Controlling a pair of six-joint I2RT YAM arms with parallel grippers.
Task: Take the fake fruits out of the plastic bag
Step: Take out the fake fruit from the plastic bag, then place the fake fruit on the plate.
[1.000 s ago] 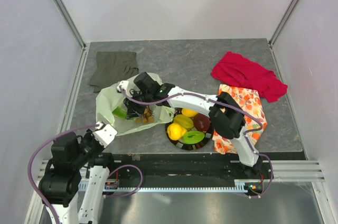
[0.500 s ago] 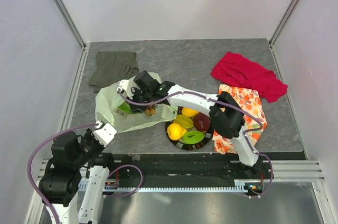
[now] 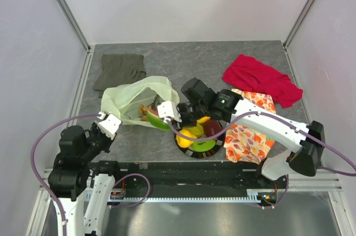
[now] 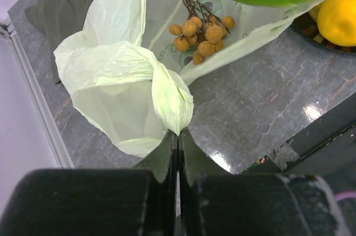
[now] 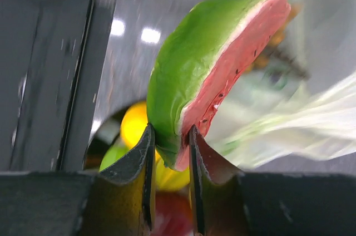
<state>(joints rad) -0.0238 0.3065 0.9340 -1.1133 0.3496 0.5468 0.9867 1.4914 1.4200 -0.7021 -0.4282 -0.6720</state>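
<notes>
No words or numbers can be read here; the plastic bag [image 4: 119, 80] carries a faint green print [image 4: 164, 54], too blurred to make out.

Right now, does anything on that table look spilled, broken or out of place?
Nothing spilled or broken. The crumpled red cloth and the rumpled orange-flowered cloth lie untidily at the right. The red-green plastic melon slice hangs in the right gripper, and the brown grape-like cluster lies in the thin pale yellow-green plastic bag.
</notes>
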